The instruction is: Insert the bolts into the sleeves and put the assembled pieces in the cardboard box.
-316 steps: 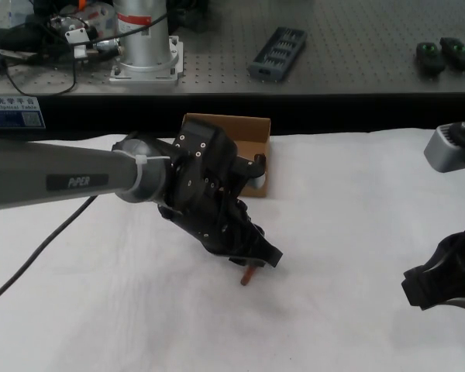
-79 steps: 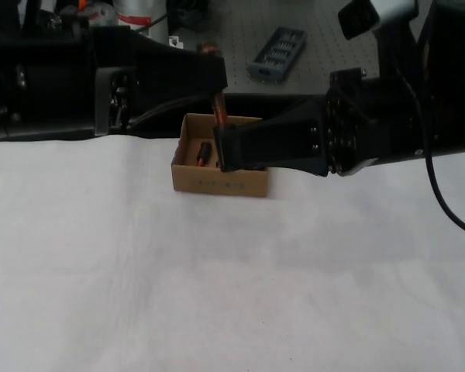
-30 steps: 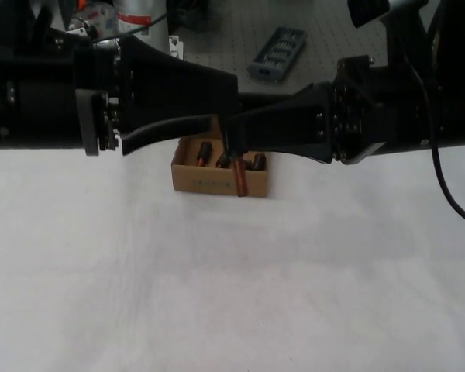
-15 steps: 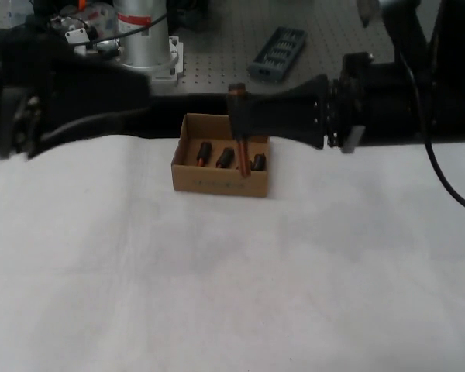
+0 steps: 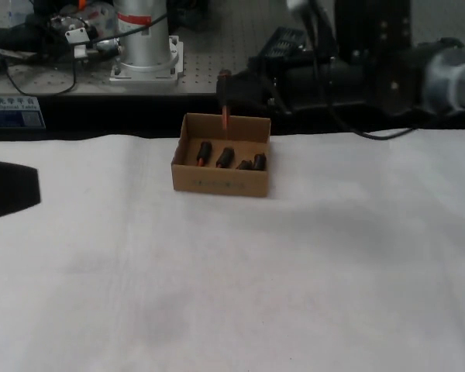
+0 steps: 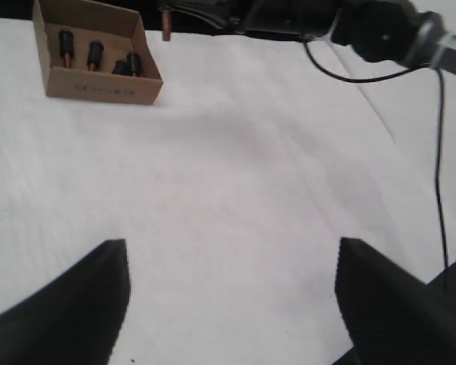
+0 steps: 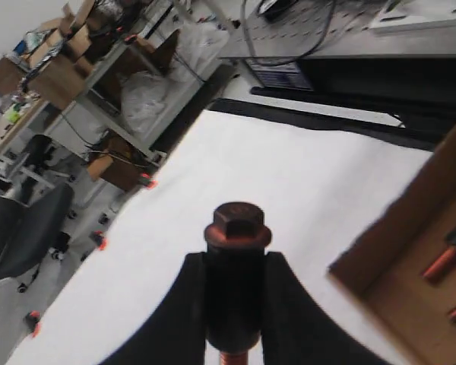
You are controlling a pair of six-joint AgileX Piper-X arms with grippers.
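Observation:
The cardboard box (image 5: 221,184) stands at the back of the white cloth with several black-sleeved copper bolts (image 5: 225,157) lying inside. My right gripper (image 5: 226,91) comes in from the right, above the box's back edge, shut on an assembled piece (image 5: 225,116) that hangs upright. In the right wrist view the fingers (image 7: 285,304) clamp the black sleeve (image 7: 232,296), with the copper bolt head (image 7: 238,225) on top and the box corner (image 7: 410,243) beside it. My left gripper (image 6: 229,247) is open with nothing in it, high over bare cloth, well in front of the box (image 6: 99,90).
White cloth (image 5: 279,279) covers the bench in front of the box. Behind it a perforated metal table holds a metal post base (image 5: 145,54), cables, and a dark bit holder (image 5: 277,48). A dark part of an arm (image 5: 8,190) shows at the left edge.
The right gripper has carried the assembled piece over to the back edge of the box. The other arm has pulled away to the left edge.

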